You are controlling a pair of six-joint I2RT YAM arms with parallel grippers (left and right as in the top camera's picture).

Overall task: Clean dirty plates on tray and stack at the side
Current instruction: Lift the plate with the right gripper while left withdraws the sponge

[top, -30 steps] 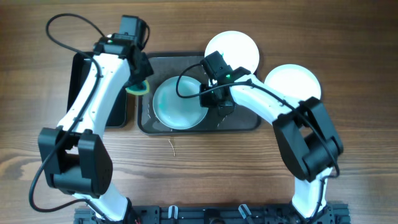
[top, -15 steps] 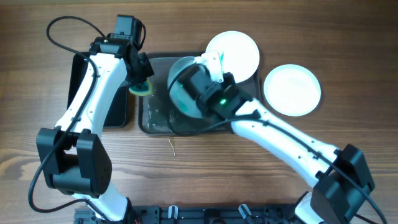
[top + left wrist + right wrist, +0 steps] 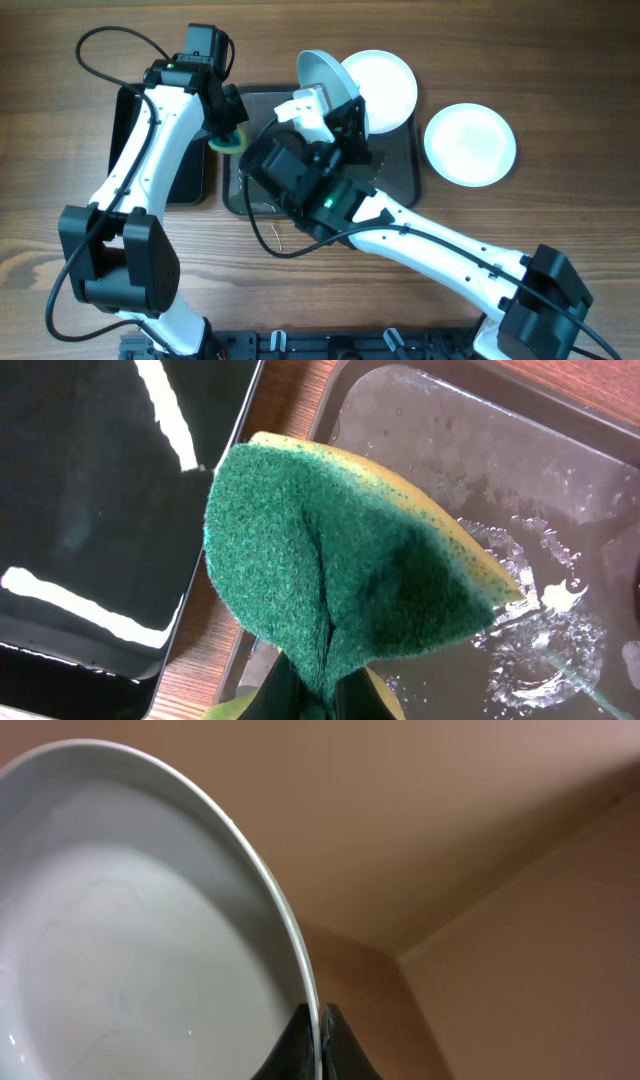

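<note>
My right gripper [image 3: 347, 108] is shut on the rim of the pale blue plate [image 3: 327, 72] and holds it tilted on edge, high above the dark-grey tray [image 3: 400, 165]. In the right wrist view the fingers [image 3: 320, 1025] pinch the plate's rim [image 3: 130, 950]. My left gripper [image 3: 225, 133] is shut on a folded teal-and-yellow sponge [image 3: 222, 144] over the tray's left rim. The left wrist view shows the sponge [image 3: 340, 560], the jaws [image 3: 320, 695] and the wet tray floor [image 3: 480, 470]. One white plate [image 3: 388, 85] lies at the tray's back right. Another white plate [image 3: 470, 145] lies on the table to the right.
A smaller, deeper black tray [image 3: 125, 115] stands left of the grey tray, also seen in the left wrist view [image 3: 90, 480]. My raised right arm [image 3: 420, 235] crosses the tray's front. Cables loop behind the left arm. A rail runs along the front edge.
My right gripper lifted the pale blue plate off the tray and tipped it up on edge as the arm rose. The left gripper with the sponge shifted only slightly.
</note>
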